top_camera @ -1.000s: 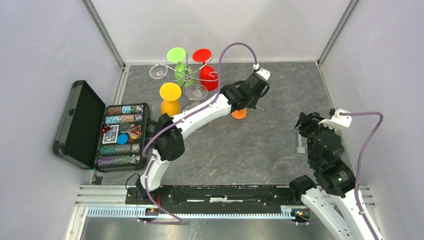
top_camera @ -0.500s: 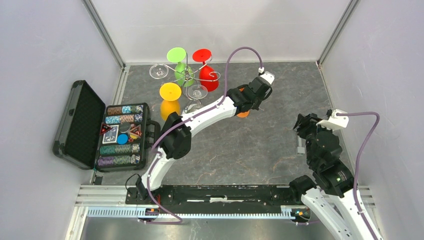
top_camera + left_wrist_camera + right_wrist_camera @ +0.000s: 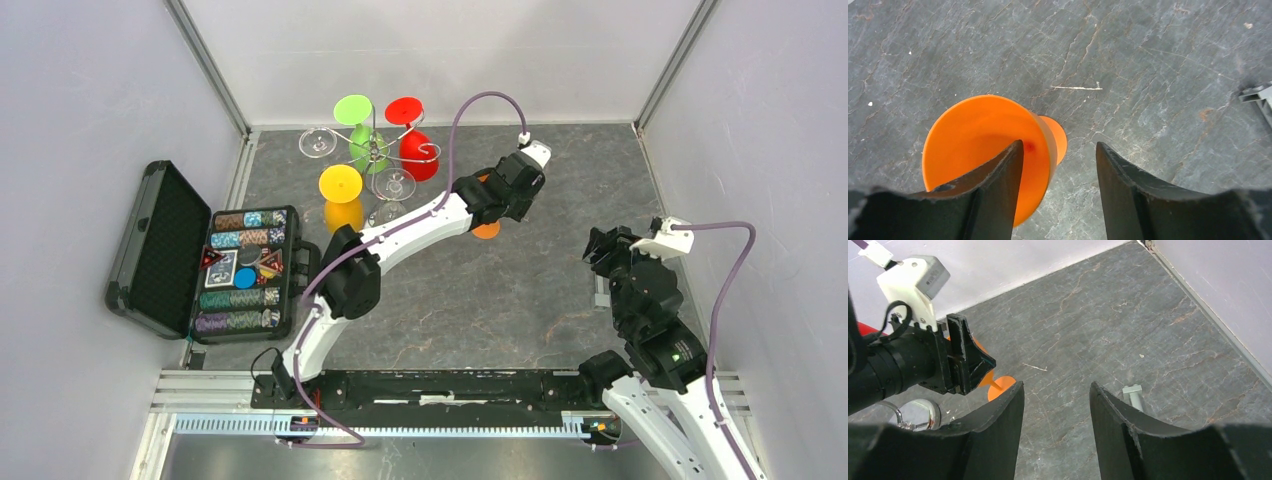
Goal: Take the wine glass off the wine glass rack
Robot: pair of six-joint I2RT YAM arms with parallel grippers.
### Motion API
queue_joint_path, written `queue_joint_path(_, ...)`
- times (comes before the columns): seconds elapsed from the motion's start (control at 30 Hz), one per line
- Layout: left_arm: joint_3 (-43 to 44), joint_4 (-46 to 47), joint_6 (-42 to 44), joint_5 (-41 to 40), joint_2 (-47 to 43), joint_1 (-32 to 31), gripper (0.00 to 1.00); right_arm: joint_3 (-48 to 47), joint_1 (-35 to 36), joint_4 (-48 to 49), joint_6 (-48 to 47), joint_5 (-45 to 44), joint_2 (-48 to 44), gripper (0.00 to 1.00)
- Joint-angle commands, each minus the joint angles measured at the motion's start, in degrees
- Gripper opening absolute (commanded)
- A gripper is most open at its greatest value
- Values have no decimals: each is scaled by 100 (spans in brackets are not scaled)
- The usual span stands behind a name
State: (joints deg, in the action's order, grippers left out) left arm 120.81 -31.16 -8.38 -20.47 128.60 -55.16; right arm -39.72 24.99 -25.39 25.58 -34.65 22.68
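The chrome wine glass rack [image 3: 372, 152] stands at the back left with green [image 3: 353, 110], red [image 3: 405, 110], yellow [image 3: 340, 185] and clear [image 3: 317, 142] glasses hanging upside down from its arms. An orange wine glass [image 3: 487, 230] stands upright on the table to the right of the rack. My left gripper [image 3: 505, 195] hovers over it, open. In the left wrist view the left finger [image 3: 998, 190] overlaps the orange bowl [image 3: 973, 135], whose right wall lies between the jaws, ungripped. My right gripper [image 3: 1057, 385] is open and empty at the right.
An open black case [image 3: 150, 250] holding poker chips [image 3: 240, 270] lies at the left edge. A small grey bracket [image 3: 1134, 395] sits on the slate floor near the right gripper. Grey walls enclose the table on three sides.
The left gripper's jaws have spread apart, letting go of the orange glass's rim, after the arm shifted slightly right. The right arm has barely moved.
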Motion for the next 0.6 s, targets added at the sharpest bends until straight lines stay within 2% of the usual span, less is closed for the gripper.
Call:
queue_joint_path(0.0, 153, 97, 135, -96, -809, -192, 65, -88, -12, 20, 86, 107, 45, 56)
queue_joint_path(0.13, -50, 93, 109, -225, -1235, -349, 75, -136, -13, 1, 139, 186, 56, 56)
queue_joint_path(0.37, -333, 79, -96, -135, -1874, -373, 100, -195, -12, 0, 226, 367, 77, 58)
queue_joint_path(0.57, -421, 82, -211, 545, -2580, -372, 100, -202, -12, 77, 317, 677, 137, 60)
